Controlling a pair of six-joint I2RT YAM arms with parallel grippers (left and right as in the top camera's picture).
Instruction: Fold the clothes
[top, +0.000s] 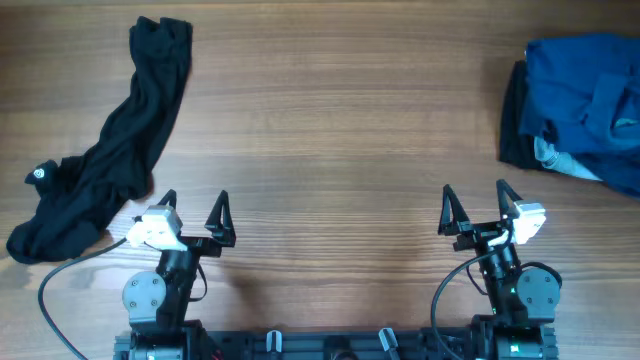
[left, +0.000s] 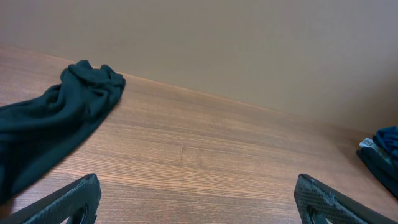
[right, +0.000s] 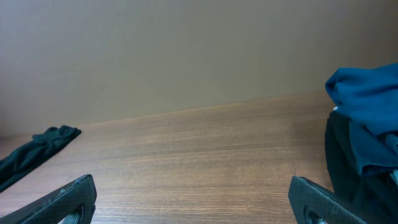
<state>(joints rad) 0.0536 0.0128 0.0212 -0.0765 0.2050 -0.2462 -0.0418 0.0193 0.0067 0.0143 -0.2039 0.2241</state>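
Observation:
A long black garment (top: 105, 150) lies crumpled along the table's left side, from the far left corner down to the front left; a small white logo (top: 39, 174) shows near its lower end. It also shows at the left of the left wrist view as the black garment (left: 53, 118). A pile of clothes (top: 585, 110) sits at the right edge, a blue T-shirt on top of black and pale grey pieces. My left gripper (top: 192, 205) stands open by the black garment's lower end, holding nothing. My right gripper (top: 474, 198) is open too, left of the pile.
The wooden table (top: 330, 130) stretches between the two garments. A plain wall (left: 249, 43) rises behind the far edge. Both arm bases and cables (top: 60, 280) sit along the front edge.

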